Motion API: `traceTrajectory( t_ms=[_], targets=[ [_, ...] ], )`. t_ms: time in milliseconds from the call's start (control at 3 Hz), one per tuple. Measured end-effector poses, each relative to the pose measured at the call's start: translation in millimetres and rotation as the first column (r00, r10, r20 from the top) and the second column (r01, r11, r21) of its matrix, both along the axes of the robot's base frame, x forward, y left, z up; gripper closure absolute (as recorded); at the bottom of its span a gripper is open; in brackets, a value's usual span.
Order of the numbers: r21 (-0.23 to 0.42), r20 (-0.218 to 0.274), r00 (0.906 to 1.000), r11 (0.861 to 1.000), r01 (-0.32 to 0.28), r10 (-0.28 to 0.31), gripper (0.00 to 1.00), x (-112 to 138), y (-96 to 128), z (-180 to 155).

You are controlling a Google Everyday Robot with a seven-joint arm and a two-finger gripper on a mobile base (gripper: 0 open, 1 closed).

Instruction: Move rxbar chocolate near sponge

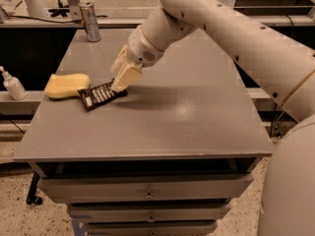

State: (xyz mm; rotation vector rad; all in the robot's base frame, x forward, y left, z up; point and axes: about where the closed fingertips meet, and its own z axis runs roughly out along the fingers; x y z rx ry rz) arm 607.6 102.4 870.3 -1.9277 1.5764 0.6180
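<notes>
The rxbar chocolate (100, 95), a black wrapper with white lettering, lies low on the grey table (187, 117) at its left side. Its left end is just beside the pale yellow sponge (67, 85), close to touching it. My gripper (119, 86) comes down from the upper right. Its cream fingers (127, 75) are opening at the bar's right end. The arm crosses above the table's far right part.
A metal can (90, 14) stands at the table's far left corner. A white pump bottle (12, 85) stands on a lower ledge left of the table. Drawers (147, 193) are below the front edge.
</notes>
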Motion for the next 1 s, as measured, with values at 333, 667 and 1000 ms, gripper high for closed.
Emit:
traceTrajectory(
  t_ms=[333,667,1000],
  targets=[
    [-0.003,0.0,1.0,1.0,-0.009,0.009,0.0,-1,-4,0],
    [-0.002,0.0,1.0,1.0,-0.005,0.005,0.0,-1,-17,5],
    [-0.008,0.03,0.9995,1.0,0.008,-0.008,0.0,14,-54,19]
  ],
)
